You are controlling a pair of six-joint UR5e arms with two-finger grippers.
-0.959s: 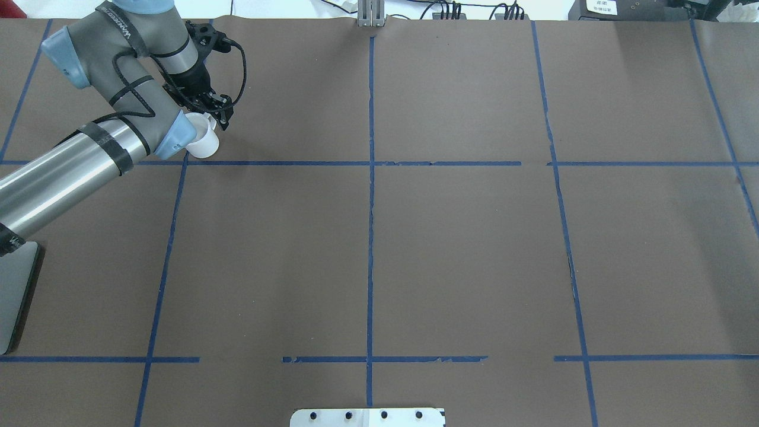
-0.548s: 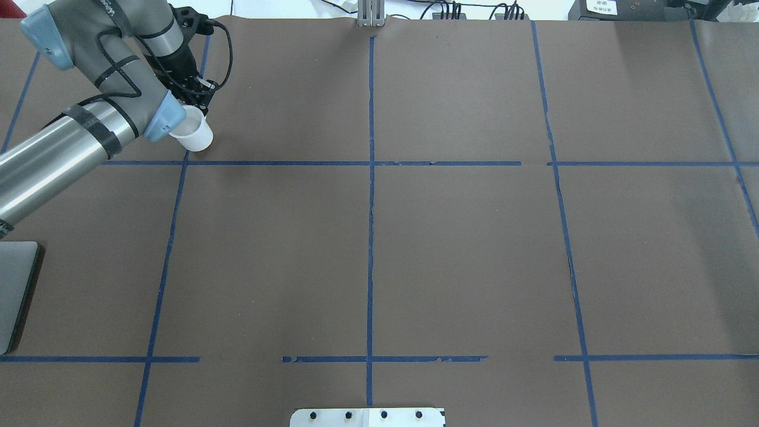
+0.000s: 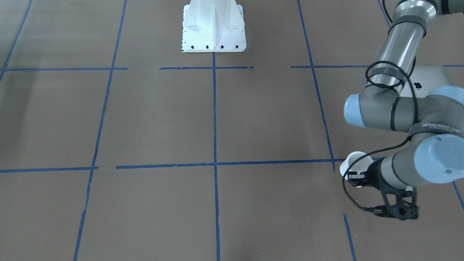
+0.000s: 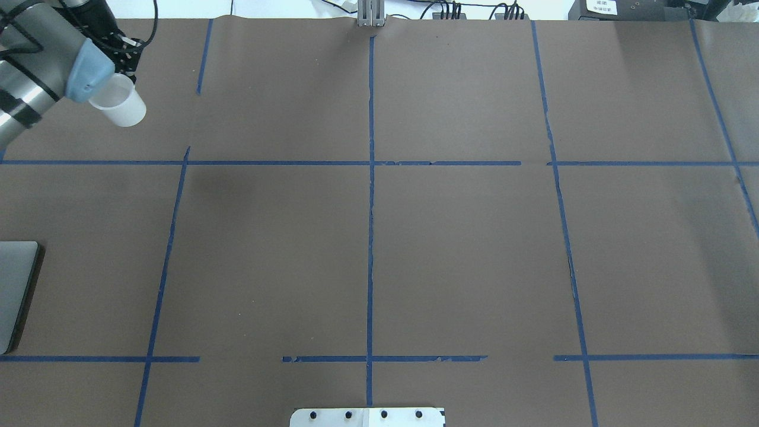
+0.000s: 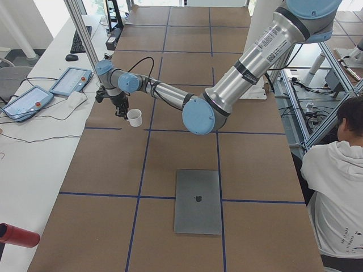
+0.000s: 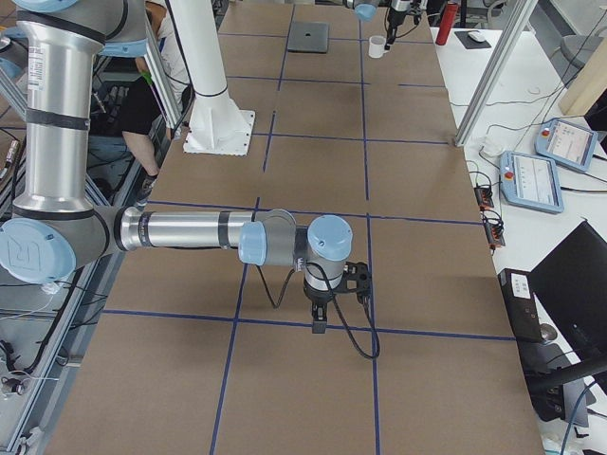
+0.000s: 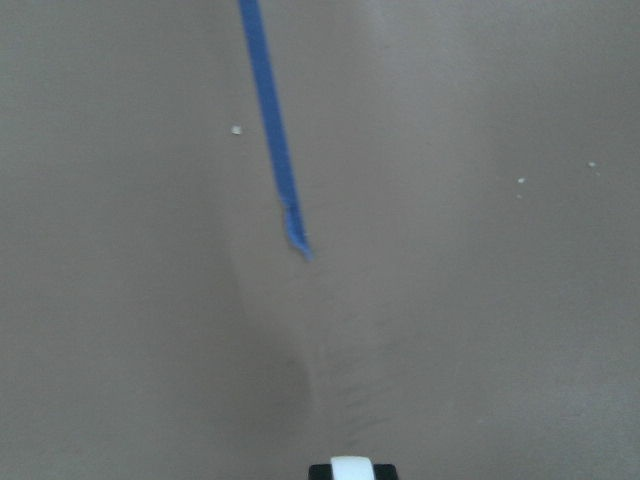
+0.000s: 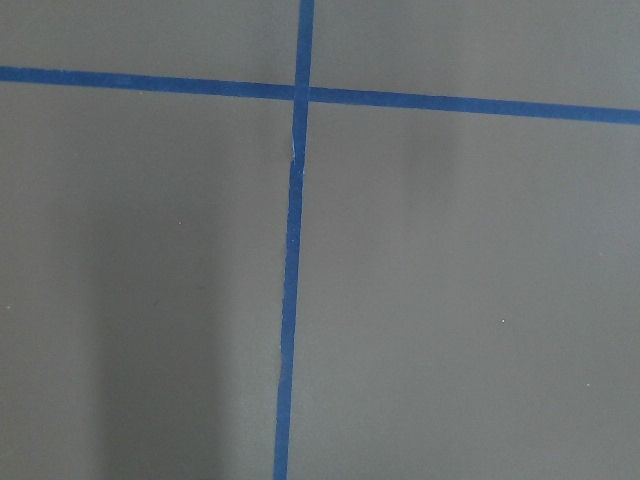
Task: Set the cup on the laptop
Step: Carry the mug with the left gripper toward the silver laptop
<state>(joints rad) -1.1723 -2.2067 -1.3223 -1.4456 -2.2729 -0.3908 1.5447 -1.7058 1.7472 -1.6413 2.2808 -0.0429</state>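
Note:
My left gripper is shut on the small white cup at its rim and holds it above the far left part of the table. The cup also shows in the front-facing view, with the gripper beside it, and in the exterior left view. The silver-grey laptop lies closed and flat, nearer the robot. It shows at the overhead view's left edge and partly behind my arm in the front-facing view. My right gripper shows only in the exterior right view; it is empty, but I cannot tell whether it is open or shut.
Blue tape lines divide the brown table cover. The white robot base plate stands at the robot's side. Two teach pendants and a metal post lie off the far edge. A person sits beside the table.
My left arm has swung left and toward the far edge with the cup, which has risen off the table near the tape crossing.

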